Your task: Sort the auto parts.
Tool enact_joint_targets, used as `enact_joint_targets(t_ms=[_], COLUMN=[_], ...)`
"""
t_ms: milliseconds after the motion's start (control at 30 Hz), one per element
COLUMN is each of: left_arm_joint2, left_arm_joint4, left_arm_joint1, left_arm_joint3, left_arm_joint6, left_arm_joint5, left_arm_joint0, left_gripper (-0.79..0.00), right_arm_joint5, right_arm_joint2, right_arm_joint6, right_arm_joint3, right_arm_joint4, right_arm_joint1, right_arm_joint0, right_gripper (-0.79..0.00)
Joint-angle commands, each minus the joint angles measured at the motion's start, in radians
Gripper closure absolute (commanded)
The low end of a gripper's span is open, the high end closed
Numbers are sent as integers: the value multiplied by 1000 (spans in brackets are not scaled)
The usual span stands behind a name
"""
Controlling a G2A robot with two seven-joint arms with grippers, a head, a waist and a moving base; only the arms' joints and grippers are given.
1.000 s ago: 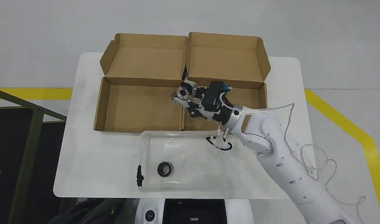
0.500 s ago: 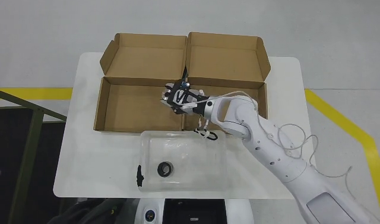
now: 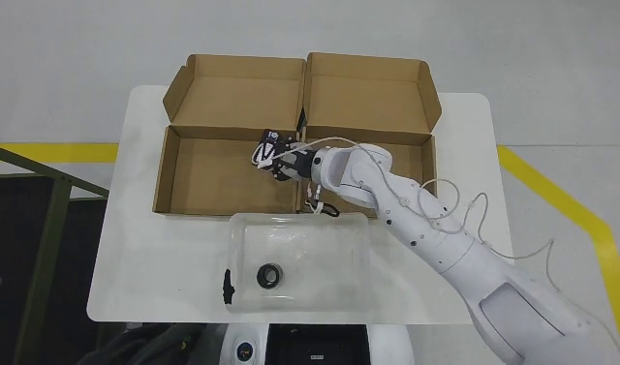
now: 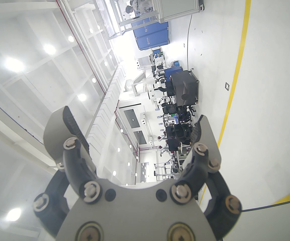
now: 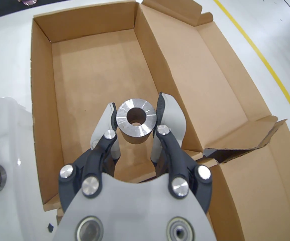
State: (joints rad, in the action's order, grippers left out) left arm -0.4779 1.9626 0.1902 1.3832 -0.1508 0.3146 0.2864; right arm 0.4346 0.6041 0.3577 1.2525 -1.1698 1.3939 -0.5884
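My right gripper [image 5: 136,102], jaws clamped on the short silver steel ring [image 5: 136,122], has swung across from the right-hand brown cardboard box [image 3: 415,162] and now hangs over the far right corner of the left brown cardboard box [image 5: 84,76]. I judge the carry done. Lowering and letting go remain, and a dark metal ring [image 3: 269,275] still waits in the clear plastic tub [image 3: 349,231].

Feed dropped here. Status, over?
Right tool shut on metal ring, over cardboard box. Left tool open, holding nothing. No obstruction seen.

2 metal sleeves [image 5: 136,124]: 1 in the pincer [image 5: 135,116], 1 in the 1 clear bin [image 3: 320,231] near it; 2 cardboard boxes [image 3: 218,176] [image 3: 412,167] under it.
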Motion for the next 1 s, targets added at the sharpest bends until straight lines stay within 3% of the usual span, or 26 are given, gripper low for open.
enact_joint_targets(t_ms=[0, 300, 367, 567, 967], left_arm_joint2=[0, 0, 0, 0, 0], left_arm_joint4=[0, 0, 0, 0, 0], left_arm_joint1=[0, 0, 0, 0, 0], left_arm_joint3=[0, 0, 0, 0, 0], left_arm_joint6=[0, 0, 0, 0, 0], left_arm_joint5=[0, 0, 0, 0, 0], left_arm_joint0=[0, 0, 0, 0, 0], left_gripper=[-785, -785, -785, -785, -785], right_arm_joint5=[-1, 15, 14, 11, 19], right_arm_joint2=[-9, -45, -50, -57, -36], right_arm_joint6=[0, 44, 52, 68, 91], right_arm_joint3=[-26, -115, -129, -163, -139], right_arm_joint4=[-1, -16, -22, -42, -95], right_arm_joint1=[10, 51, 59, 76, 87], right_arm_joint0=[13, 56, 61, 66, 67], right_gripper=[0, -12, -34, -231, -305])
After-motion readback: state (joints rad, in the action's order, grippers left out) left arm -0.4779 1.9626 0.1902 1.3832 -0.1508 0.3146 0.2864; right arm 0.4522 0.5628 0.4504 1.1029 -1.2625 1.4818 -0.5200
